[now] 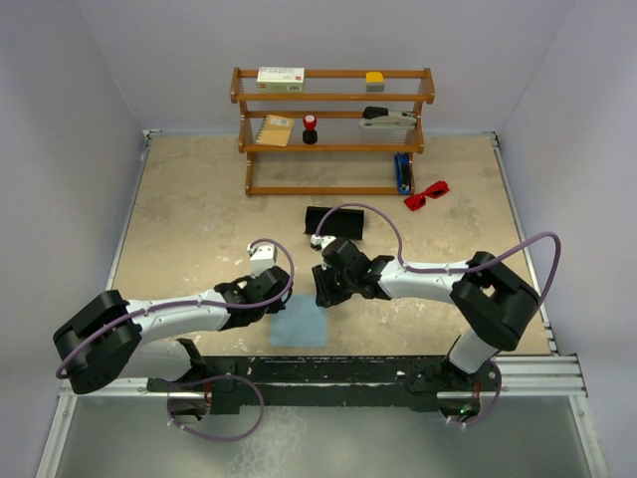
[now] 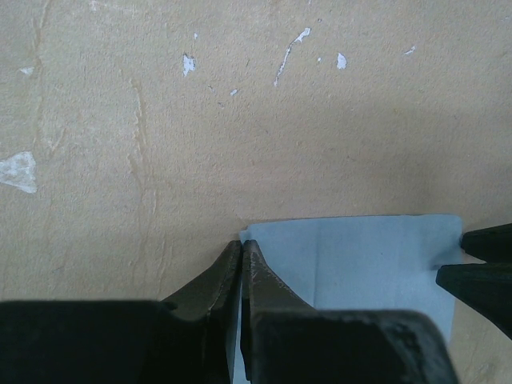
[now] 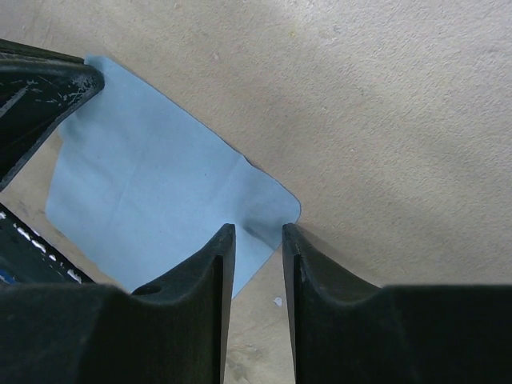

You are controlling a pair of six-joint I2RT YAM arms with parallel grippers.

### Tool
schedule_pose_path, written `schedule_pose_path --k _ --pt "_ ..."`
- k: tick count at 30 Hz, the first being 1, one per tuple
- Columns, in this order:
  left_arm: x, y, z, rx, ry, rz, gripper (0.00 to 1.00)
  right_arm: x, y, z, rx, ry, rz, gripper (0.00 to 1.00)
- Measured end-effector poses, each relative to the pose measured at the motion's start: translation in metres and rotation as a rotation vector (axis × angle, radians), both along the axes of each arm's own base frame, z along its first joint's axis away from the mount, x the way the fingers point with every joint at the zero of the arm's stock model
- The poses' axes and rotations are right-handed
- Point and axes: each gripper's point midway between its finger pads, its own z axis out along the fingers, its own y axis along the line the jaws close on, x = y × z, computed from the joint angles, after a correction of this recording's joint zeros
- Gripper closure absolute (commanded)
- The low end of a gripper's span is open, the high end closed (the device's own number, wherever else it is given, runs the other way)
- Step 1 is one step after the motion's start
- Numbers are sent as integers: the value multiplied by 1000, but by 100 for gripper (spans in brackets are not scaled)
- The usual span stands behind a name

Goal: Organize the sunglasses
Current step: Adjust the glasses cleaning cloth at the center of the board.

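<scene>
Left gripper point(image 2: 242, 250) is pinched shut on a corner of the blue cloth point(image 2: 368, 256); right gripper point(image 3: 258, 237) straddles another, jaws narrowly apart. Closing there looks next; sunglasses point(image 1: 426, 193) lie well apart.

Soft, even light with faint shadows; wrist views dimmer, the near jaws slightly blurred.

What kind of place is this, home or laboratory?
Probably a robot test bench, not a home: two arms on a metal rail, plain walls enclosing the table, a small wooden shelf.
</scene>
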Motion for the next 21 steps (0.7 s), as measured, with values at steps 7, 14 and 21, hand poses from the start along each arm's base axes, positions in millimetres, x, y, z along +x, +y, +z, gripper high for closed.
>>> schedule_pose_path --k 7,14,21 --pt "0 0 0 0 0 0 100 2 3 0 11 -1 -5 68" --pt "0 0 0 0 0 0 100 2 6 -1 8 -2 -1 82" --pt "0 0 0 0 -1 0 100 2 4 -3 1 1 -2 97"
